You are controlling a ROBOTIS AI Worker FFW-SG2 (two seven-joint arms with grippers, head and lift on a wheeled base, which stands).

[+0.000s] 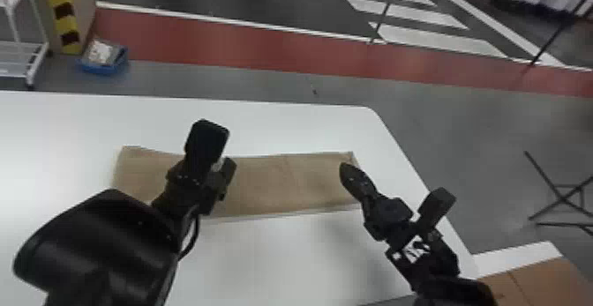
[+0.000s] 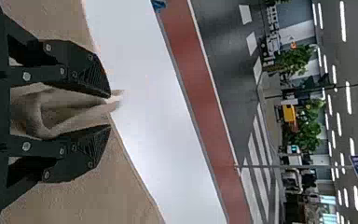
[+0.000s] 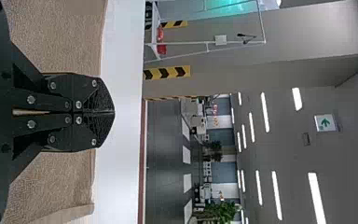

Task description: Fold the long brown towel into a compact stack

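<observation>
lying across the middle of the head view, the long brown cloth towel point(image 1: 282, 186) forms a flattish strip on the smooth white table point(image 1: 264, 256); left of centre in the frame, the black two-fingered left gripper point(image 1: 217, 162) is over it, its fingers parted, with a bunched brown fold point(image 2: 70, 109) between them; right of centre, the matching black right gripper point(image 1: 347, 172) is by the towel's right end, its fingers pressed together.

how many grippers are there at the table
2: the left gripper at the left half of the brown towel, the right gripper by its right end
</observation>
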